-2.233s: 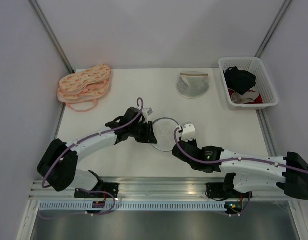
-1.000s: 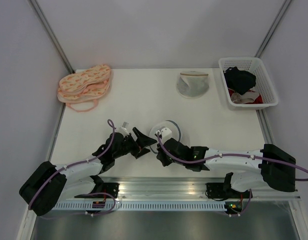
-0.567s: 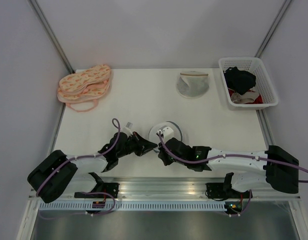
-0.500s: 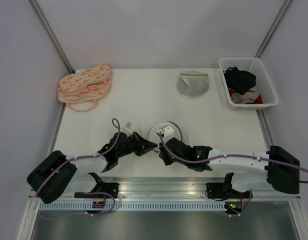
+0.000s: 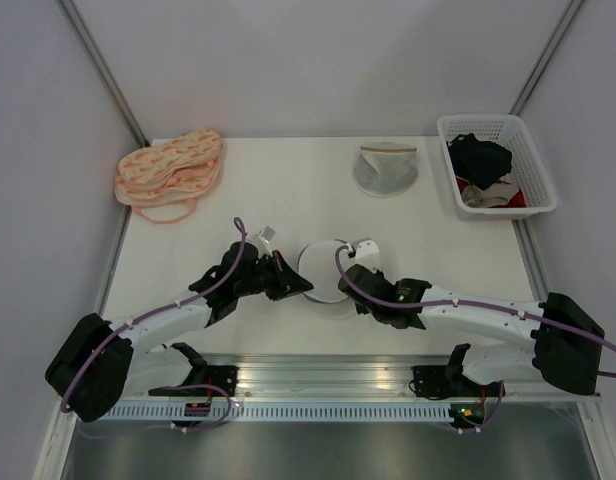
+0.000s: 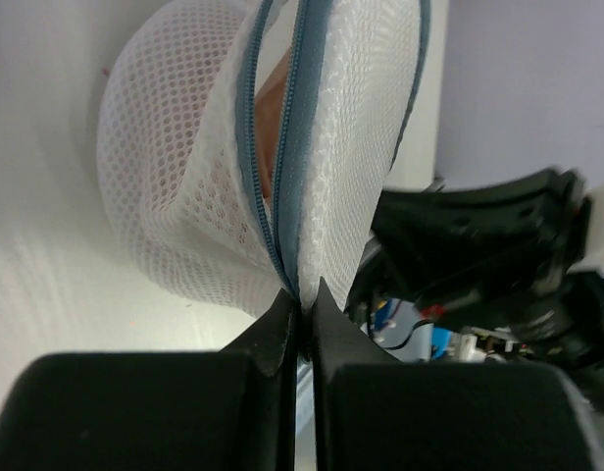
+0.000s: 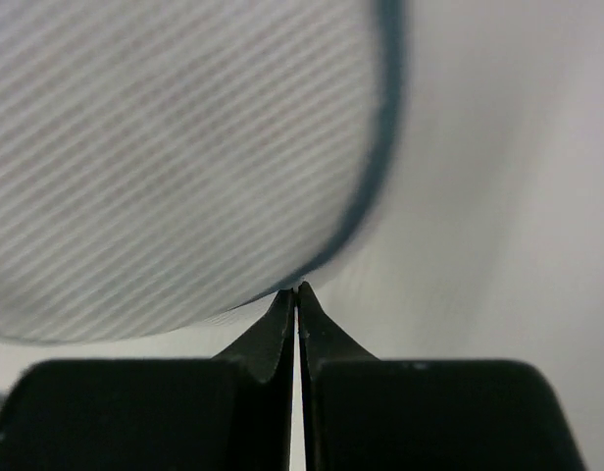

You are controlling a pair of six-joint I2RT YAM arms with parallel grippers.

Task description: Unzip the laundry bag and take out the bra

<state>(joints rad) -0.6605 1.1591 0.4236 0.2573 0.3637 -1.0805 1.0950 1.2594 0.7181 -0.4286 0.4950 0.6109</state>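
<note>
Lower centre of the top view, the laundry bag (image 5: 322, 268) stands on the counter (image 5: 438, 250) between both arms; left gripper (image 6: 300, 296) pinches its zipper (image 6: 285, 186) end; right gripper (image 7: 297, 291) clamps its dark rim; pink bra (image 6: 271, 106) shows inside.

Top view high above the table (image 5: 278, 190), from its near edge, angled down, left wrist view low, close on the bag (image 6: 155, 196), facing the right arm (image 6: 478, 245), right wrist view closer, blurred at the bag's rim, all three share the bag.
</note>
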